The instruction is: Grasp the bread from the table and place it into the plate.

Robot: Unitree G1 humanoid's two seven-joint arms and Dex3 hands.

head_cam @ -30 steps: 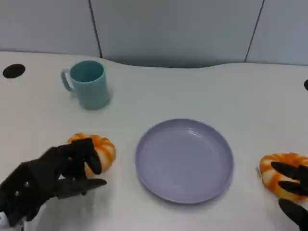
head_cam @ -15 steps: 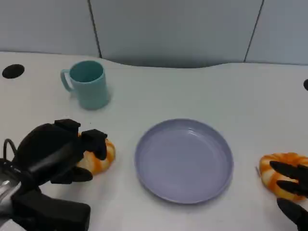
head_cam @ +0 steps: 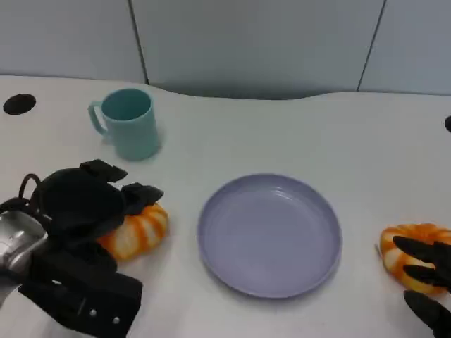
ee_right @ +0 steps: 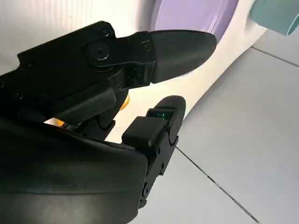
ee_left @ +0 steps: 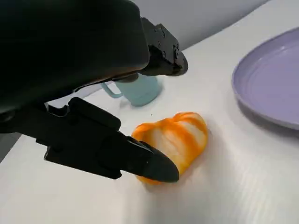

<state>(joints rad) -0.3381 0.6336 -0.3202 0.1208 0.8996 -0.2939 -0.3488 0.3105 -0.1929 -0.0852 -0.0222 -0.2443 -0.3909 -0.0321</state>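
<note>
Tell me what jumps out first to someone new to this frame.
The purple plate sits mid-table with nothing in it, flanked by two orange breads. The left hand is over the left bread, its fingers at the bread's edge, grasp unconfirmed; the right bread lies at the right edge under the right hand. A teal mug stands behind the left hand.

A round lavender plastic plate [head_cam: 269, 234] lies on the matte white counter [head_cam: 296, 134]. At its nine o'clock, the glossy bread roll [head_cam: 135, 231] is orange with pale cream stripes; a second orange-and-cream striped bread roll [head_cam: 407, 255] sits at three o'clock. The smooth cylindrical mug [head_cam: 130, 123] at ten o'clock is plain teal. Both the left hand [head_cam: 91, 204] and right hand [head_cam: 430, 278] are black. The wall panels [head_cam: 254, 42] are pale grey-blue with dark seams.
</note>
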